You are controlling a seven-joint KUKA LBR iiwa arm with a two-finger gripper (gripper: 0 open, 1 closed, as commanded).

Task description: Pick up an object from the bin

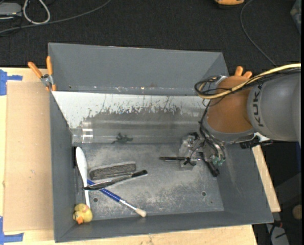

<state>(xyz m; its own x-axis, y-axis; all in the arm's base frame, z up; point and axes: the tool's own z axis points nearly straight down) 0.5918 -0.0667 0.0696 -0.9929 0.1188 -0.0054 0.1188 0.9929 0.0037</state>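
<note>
My gripper [191, 151] is low over the right part of the bin floor, under the arm's orange cover. A thin black stick [171, 159] lies level on the floor and points left from the gripper; I cannot tell whether it is held or only touches the gripper. A clear plastic tube [122, 135] lies along the foot of the back wall, to the left of the gripper.
At the lower left lie a white spoon [82, 167], a grey flat bar [113, 169], a black pen [122, 179], a blue and white pen [122, 201] and a small yellow duck [82, 213]. Bare floor stretches between them and the gripper.
</note>
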